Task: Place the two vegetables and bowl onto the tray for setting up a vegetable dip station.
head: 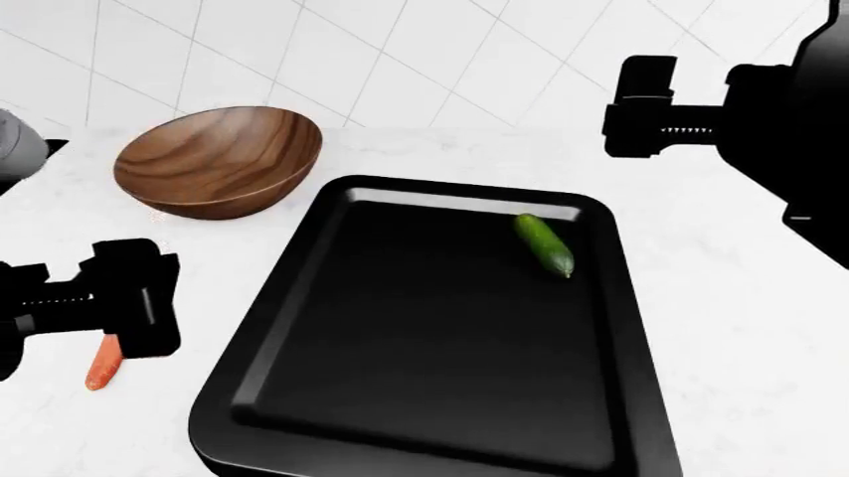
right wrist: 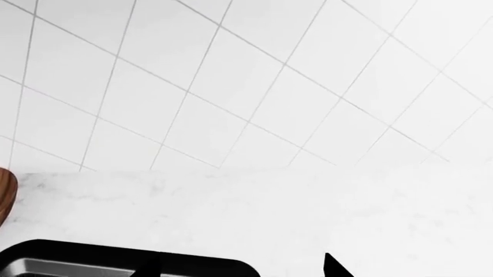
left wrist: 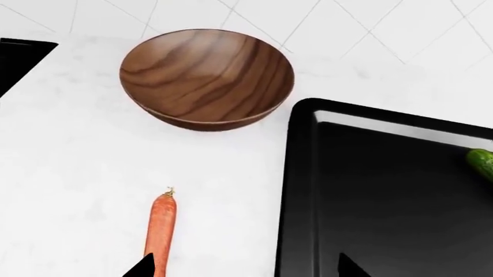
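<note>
Fingers (left wrist: 145,266) on my left arm spread wide, empty, hovering over desk (left wrist: 69,173); carrot (left wrist: 160,228) just ahead by one tip, long axis pointing away. Right fingers (right wrist: 333,266) empty, far off. Cucumber (head: 544,243) already on tray (head: 253,343).

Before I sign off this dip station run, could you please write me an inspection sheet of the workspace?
Surface: white marbled counter, no spills seen.
Tray: black, flat on the counter.
Cucumber: lying inside the tray, near its far right corner.
Carrot: on the counter left of the tray, not yet placed.
Bowl: wooden, empty, on the counter beyond the tray's far left corner.
Clutter: nothing seen.
Left gripper: open, empty, above the carrot's end.
Right gripper: raised, holding nothing; jaws apart.
Cables: nothing seen.
Surroundings: white tiled wall; a black edge left of the bowl.
</note>
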